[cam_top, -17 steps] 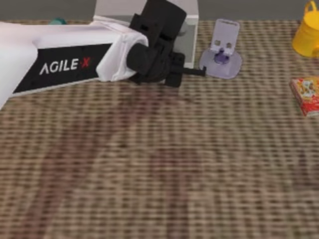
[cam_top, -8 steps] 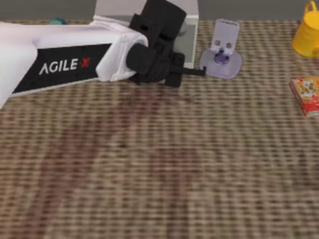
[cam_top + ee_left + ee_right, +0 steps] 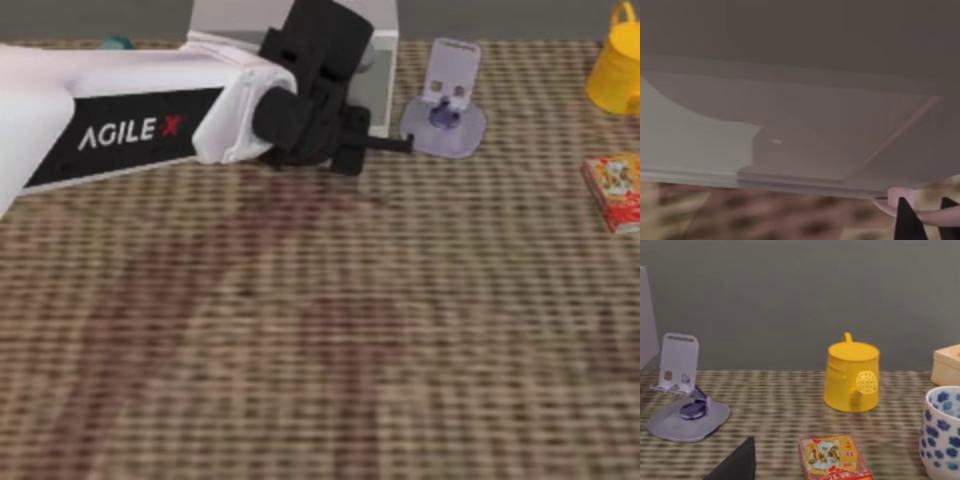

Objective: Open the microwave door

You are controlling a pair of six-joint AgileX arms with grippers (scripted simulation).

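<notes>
left arm (image 3: 140, 120) hiding microwave door, microwave (image 3: 385, 60) cropped

Simulated tabletop: woven mat (image 3: 400, 350), blank grey wall (image 3: 790, 290), household oddments at one to three o'clock — can (image 3: 852, 377), cards (image 3: 614, 192).

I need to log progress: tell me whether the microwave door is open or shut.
Cannot tell. From above the left arm covers the microwave front, and the left wrist view shows only a close grey door panel with no visible gap or hinge.
</notes>
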